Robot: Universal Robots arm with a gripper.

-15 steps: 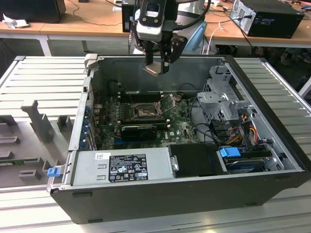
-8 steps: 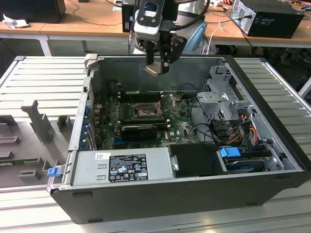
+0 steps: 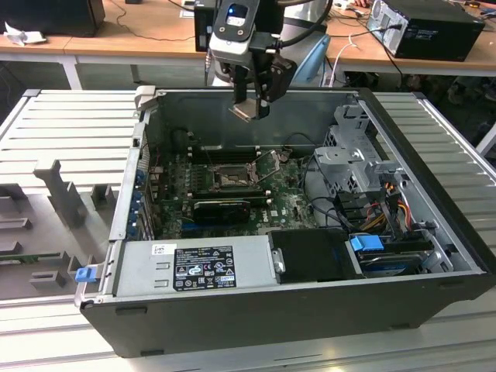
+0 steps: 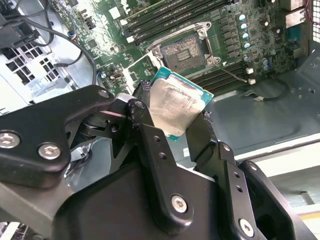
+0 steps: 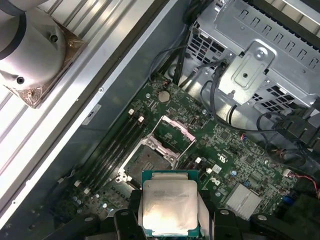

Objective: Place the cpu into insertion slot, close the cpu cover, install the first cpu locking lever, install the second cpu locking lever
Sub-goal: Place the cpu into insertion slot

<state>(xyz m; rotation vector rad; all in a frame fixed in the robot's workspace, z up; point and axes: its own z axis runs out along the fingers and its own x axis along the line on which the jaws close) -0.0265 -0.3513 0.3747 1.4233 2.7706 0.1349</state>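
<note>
cpu (image 5: 170, 207): pinched by two opposite edges, silvery top facing the wrist cameras, green rim showing all round.
hand (image 3: 252, 107): closed on the cpu, one finger on each side. It hangs in the air over the far part of the case, well above the board.
socket (image 5: 149, 161): bare, nothing seated. In the first wrist view it sits just beyond the cpu, not yet lined up under it.
cover (image 5: 175, 131): swung up on its hinge beside the socket, opening clear.
lever (image 4: 233, 75): thin rod angled out from a socket corner, looks unlatched. Can't make out the second one.
board (image 4: 260, 35): ram (image 4: 170, 15) runs alongside the socket, loose cables off to one side.
case (image 3: 256, 325): lying open-side up on the slatted counter (image 3: 70, 124).
step: first one, cpu into socket. Carry phase only; cover and levers not done.
next move needs (my read): cpu centred over the socket, edges square to its frame, face level, and a straight descent clear of the raised cover. The cpu looks tilted in the second wrist view, so level it before contact.
</note>
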